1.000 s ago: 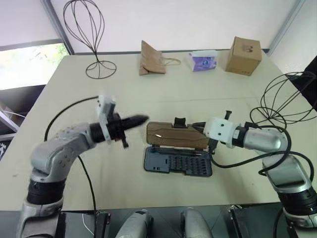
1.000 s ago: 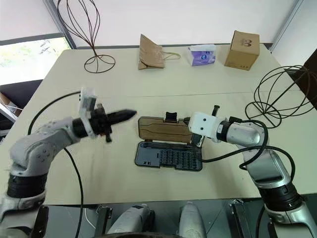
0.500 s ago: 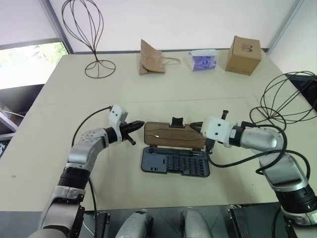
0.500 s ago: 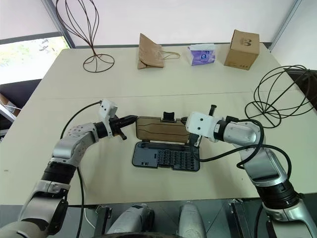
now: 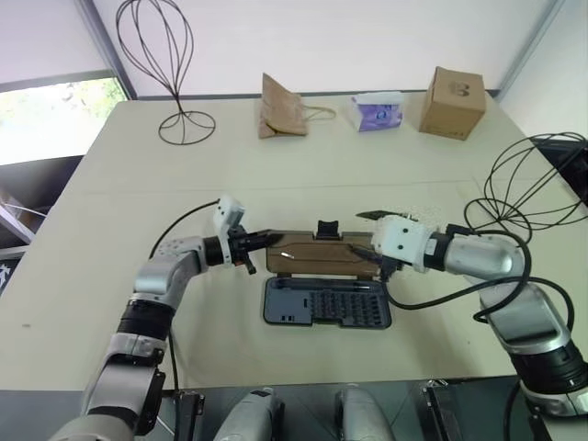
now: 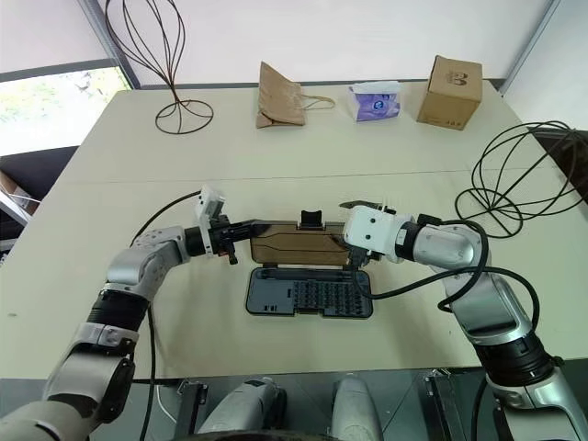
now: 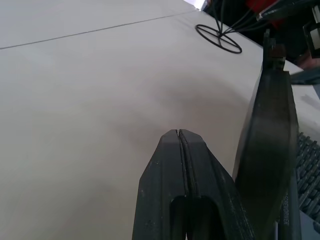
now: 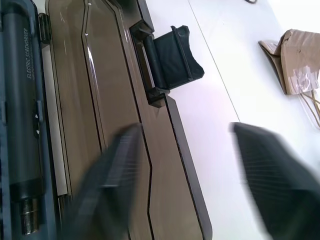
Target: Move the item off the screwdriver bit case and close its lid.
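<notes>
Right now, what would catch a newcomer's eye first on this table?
The open screwdriver bit case at the table's middle, its smoky-brown lid raised. The left tool, shut, and the right tool, spread, meet at the lid's two ends. A wire globe stand sits at the right edge.

Smoky-brown lid (image 6: 299, 244), dark blue-grey case (image 6: 310, 295), black wire stand (image 6: 524, 175), brown box (image 6: 449, 92), purple-white pack (image 6: 374, 101), cream table (image 6: 386, 156)
</notes>
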Controlling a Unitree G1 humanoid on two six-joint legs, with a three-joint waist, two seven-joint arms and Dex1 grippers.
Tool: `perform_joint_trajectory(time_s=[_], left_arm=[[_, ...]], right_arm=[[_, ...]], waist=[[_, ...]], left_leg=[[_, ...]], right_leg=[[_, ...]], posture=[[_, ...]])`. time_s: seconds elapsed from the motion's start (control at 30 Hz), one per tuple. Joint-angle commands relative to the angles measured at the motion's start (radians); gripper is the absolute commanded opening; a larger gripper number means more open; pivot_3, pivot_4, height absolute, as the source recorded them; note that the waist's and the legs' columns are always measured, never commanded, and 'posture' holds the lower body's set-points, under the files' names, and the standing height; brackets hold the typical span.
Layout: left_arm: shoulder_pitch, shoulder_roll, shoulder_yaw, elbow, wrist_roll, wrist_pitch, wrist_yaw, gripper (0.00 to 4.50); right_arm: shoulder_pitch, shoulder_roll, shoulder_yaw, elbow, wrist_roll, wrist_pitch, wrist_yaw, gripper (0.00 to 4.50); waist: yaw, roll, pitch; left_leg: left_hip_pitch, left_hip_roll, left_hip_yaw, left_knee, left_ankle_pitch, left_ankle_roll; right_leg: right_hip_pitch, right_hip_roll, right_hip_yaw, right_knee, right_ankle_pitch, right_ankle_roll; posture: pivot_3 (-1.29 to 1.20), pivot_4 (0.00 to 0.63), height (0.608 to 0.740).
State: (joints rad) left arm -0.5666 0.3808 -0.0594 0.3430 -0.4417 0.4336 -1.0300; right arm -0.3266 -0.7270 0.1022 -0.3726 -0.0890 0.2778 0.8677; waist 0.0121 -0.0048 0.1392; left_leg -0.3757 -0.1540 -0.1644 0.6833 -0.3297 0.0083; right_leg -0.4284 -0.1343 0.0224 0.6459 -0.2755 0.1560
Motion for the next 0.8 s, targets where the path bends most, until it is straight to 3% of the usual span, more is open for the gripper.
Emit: perform_joint_trajectory(time_s=[0.03,0.1,0.17,0.3,0.43,0.57,0.8], left_arm=[[-0.038,0.014,0.006,0.012,0.01,-0.016,-0.04,0.0],[-0.051,0.025,0.012,0.017,0.007,-0.012,-0.061,0.0],[-0.065,0.032,0.014,0.007,-0.006,0.008,-0.089,0.0],[-0.054,0.087,-0.064,-0.153,-0.049,0.131,-0.227,0.0],[0.011,0.189,-0.178,-0.366,-0.081,0.214,-0.38,0.0],[0.06,0.317,-0.253,-0.473,-0.038,0.169,-0.493,0.0],[-0.165,0.203,-0.067,-0.26,-0.072,0.168,-0.295,0.0]], right_arm=[[-0.062,-0.128,-0.192,-0.171,0.249,0.366,0.132,4.38],[-0.089,-0.21,-0.383,-0.263,0.553,0.685,0.24,4.38],[-0.145,-0.214,-0.552,-0.275,0.793,0.859,0.253,4.38],[-0.209,-0.192,-0.638,-0.251,0.895,0.949,0.139,4.38],[-0.137,-0.22,-0.604,-0.261,0.893,0.919,0.095,4.38],[-0.072,-0.245,-0.55,-0.283,0.899,0.877,0.088,4.38],[0.112,-0.229,-0.31,-0.51,0.927,0.844,0.03,4.38]], waist=[[0.003,0.002,0.003],[0.004,0.002,0.004],[0.002,0.001,0.005],[-0.001,-0.002,0.006],[0.0,-0.002,0.006],[0.0,-0.001,0.007],[0.027,-0.004,0.009]], left_leg=[[0.0,0.0,0.0,0.0,0.0,0.0],[-0.004,-0.001,-0.001,0.002,0.0,0.0],[-0.005,0.0,-0.002,0.002,0.0,0.0],[-0.004,0.002,-0.003,0.001,0.0,0.0],[-0.004,0.001,-0.001,0.001,0.0,0.001],[-0.004,0.001,-0.001,0.0,0.0,0.001],[-0.005,0.002,-0.001,0.004,0.0,0.0]], right_leg=[[0.0,0.0,0.0,0.0,0.0,0.0],[-0.002,-0.001,0.0,0.0,0.0,0.0],[-0.002,-0.001,-0.001,-0.001,0.0,0.0],[-0.001,0.0,-0.002,-0.002,0.0,0.0],[-0.001,-0.001,-0.001,-0.002,0.0,0.0],[-0.002,-0.001,-0.001,-0.001,0.0,0.0],[-0.001,0.0,-0.001,-0.002,0.0,0.0]], posture=[[0.0,0.15,0.74],[0.0,0.15,0.74],[0.0,0.15,0.74],[0.0,0.15,0.74],[0.0,0.15,0.74],[0.0,0.15,0.74],[0.0,0.15,0.74]])
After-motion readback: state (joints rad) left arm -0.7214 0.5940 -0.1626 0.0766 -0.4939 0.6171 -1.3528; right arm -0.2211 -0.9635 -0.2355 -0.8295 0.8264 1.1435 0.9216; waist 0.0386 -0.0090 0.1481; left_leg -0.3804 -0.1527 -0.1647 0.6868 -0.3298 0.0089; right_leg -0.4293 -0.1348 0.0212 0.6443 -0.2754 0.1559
